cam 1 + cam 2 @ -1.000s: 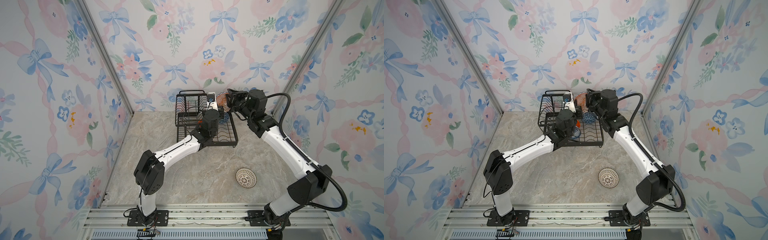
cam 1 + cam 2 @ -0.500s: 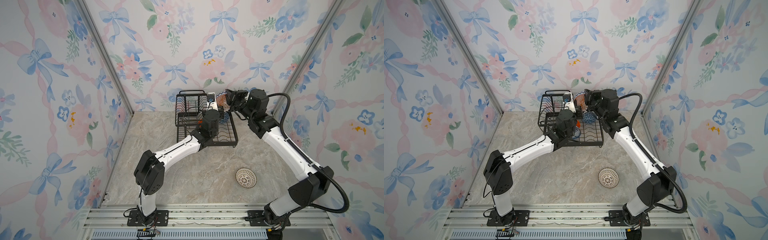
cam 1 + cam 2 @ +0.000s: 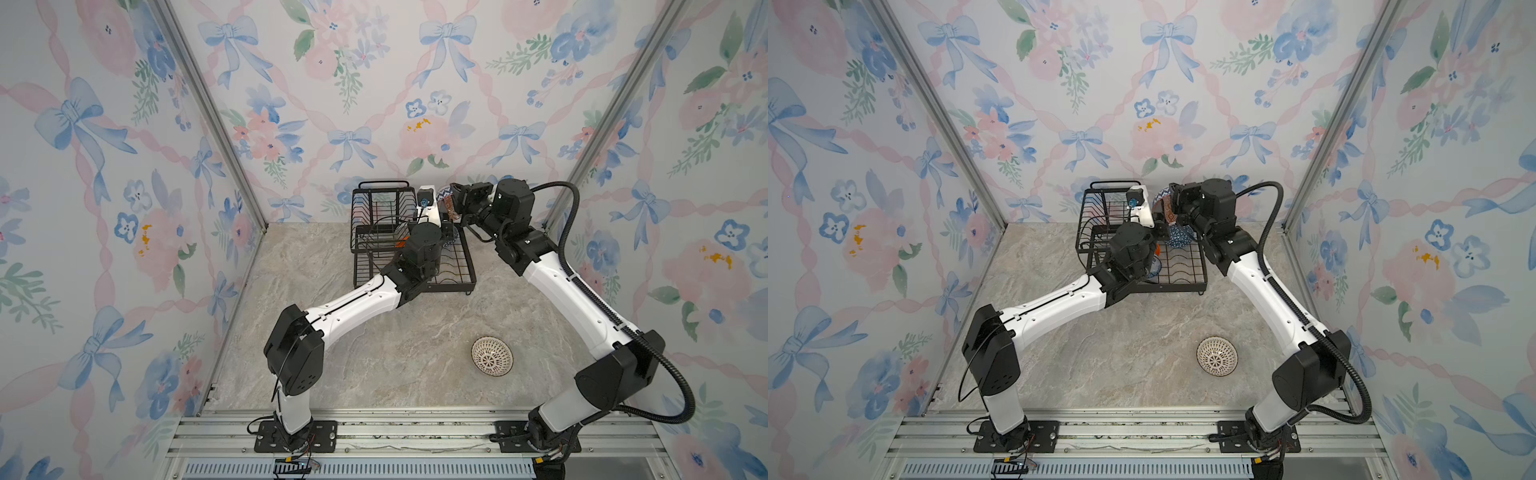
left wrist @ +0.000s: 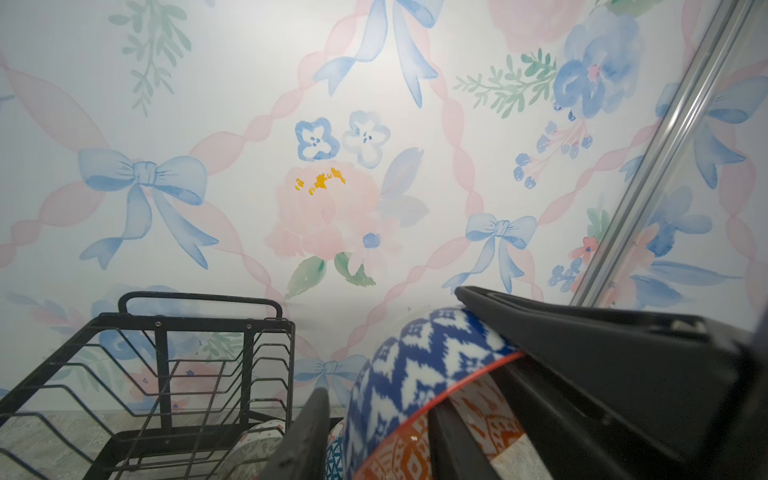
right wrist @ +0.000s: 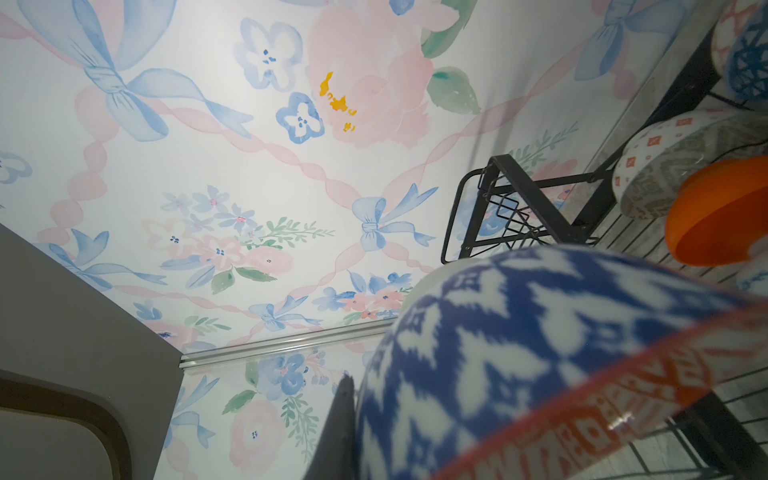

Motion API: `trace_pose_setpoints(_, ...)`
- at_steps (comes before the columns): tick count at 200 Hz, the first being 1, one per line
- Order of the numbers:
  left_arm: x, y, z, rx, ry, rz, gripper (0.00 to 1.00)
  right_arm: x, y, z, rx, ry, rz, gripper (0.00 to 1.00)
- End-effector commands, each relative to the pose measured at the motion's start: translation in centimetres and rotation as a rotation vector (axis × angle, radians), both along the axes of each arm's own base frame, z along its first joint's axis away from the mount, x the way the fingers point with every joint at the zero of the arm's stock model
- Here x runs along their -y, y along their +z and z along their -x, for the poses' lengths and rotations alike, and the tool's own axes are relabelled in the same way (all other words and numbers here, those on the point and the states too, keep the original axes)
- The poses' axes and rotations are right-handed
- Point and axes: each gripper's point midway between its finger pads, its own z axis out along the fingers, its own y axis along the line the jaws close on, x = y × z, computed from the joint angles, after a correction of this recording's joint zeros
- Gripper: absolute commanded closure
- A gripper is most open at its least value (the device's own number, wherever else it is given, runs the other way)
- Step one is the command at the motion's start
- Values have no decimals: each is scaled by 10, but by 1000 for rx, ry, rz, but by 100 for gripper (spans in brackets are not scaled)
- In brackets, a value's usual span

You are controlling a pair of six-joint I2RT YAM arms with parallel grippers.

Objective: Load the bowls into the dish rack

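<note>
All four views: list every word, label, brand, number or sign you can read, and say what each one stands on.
None: no view shows readable text.
On the blue-zigzag bowl: pattern only; the orange band holds shapes, not letters.
On the lattice bowl: pattern only.
On the rack: bare wire, no label.
On the wall: flowers and bows, no words.
On the arms: any print is too small to tell.

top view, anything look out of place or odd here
One white lattice bowl sits alone on the table, far from the dish rack, not yet loaded. Nothing looks spilled or broken.
</note>
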Motion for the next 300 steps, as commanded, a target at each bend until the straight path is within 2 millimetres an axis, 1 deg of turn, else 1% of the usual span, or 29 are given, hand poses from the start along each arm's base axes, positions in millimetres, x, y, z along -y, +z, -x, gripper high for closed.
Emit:
trace_pose_setpoints(1, -16, 25, 10, 47, 13, 58, 56, 8, 22, -3, 76, -21, 4, 100)
trace_pose_setpoints(30, -13, 21, 17, 39, -7, 49, 53, 11, 26, -7, 92, -24, 11, 100)
trace_pose_setpoints(65, -11, 14, 28, 21, -32, 24, 48, 17, 21, -9, 84, -41, 14, 100)
trace_pose_setpoints(80, -12, 12, 33, 12, -41, 15, 41, 21, 18, -10, 78, -47, 14, 100)
trace_pose_setpoints(93, -12, 10, 36, 3, -53, 7, 38, 25, 18, -11, 78, -53, 13, 100)
trace_pose_setpoints(111, -9, 4, 39, -19, -88, -27, 32, 32, 16, -12, 72, -65, 13, 100)
trace_pose_setpoints(127, -7, 0, 44, -32, -119, -54, 29, 38, 13, -12, 67, -74, 15, 100)
trace_pose_setpoints(139, -7, -1, 48, -38, -143, -70, 22, 42, 11, -12, 64, -81, 19, 100)
trace_pose_setpoints(157, -3, -2, 53, -45, -189, -110, 20, 49, 8, -12, 60, -91, 28, 100)
trace_pose_setpoints(179, 4, -2, 58, -58, -261, -172, 11, 57, 6, -12, 62, -98, 52, 100)
trace_pose_setpoints(191, 8, -3, 58, -69, -289, -204, 2, 62, 3, -11, 60, -105, 72, 100)
trace_pose_setpoints(215, 12, -14, 52, -126, -327, -275, 2, 69, -3, -10, 58, -115, 97, 100)
trace_pose_setpoints(238, 15, -19, 52, -125, -351, -325, 2, 74, -9, -9, 63, -123, 125, 100)
trace_pose_setpoints(251, 18, -22, 54, -124, -375, -351, 2, 75, -10, -9, 85, -120, 148, 100)
trace_pose_setpoints(268, 21, -32, 51, -157, -409, -379, 2, 70, -2, -12, 160, -80, 163, 100)
trace_pose_setpoints(277, 21, -38, 49, -184, -421, -390, 2, 69, -5, -15, 166, -62, 168, 100)
trace_pose_setpoints(283, 21, -41, 48, -196, -425, -397, 2, 68, -4, -15, 182, -57, 167, 100)
trace_pose_setpoints(300, 20, -45, 47, -203, -430, -412, 2, 66, -6, -15, 211, -41, 194, 100)
